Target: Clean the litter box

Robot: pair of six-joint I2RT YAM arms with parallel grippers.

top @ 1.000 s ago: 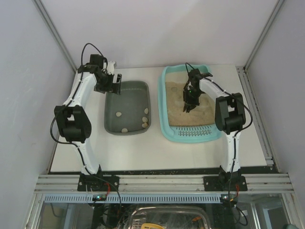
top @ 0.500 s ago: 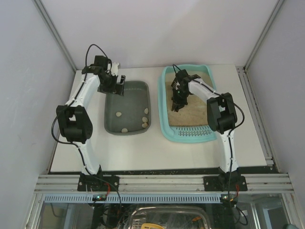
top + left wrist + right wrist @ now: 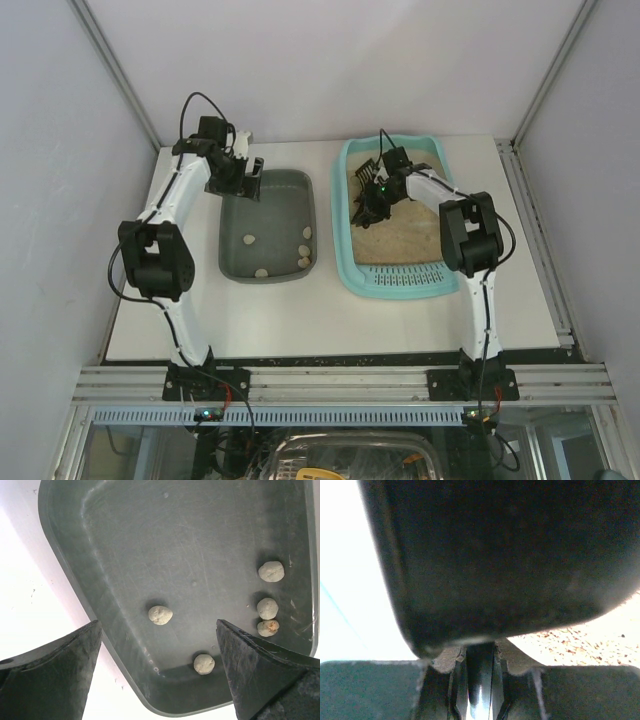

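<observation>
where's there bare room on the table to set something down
Widest: the bare table strip between the two trays' near ends and the arm bases. The far right corner beside the litter box is small. Crowded: the gap between the grey tray and litter box is narrow; both arms overhang the sides.

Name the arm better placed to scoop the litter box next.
Right: the right fingers are shut on a dark scoop over the litter box. The left fingers hang open and empty over the grey tray.
</observation>
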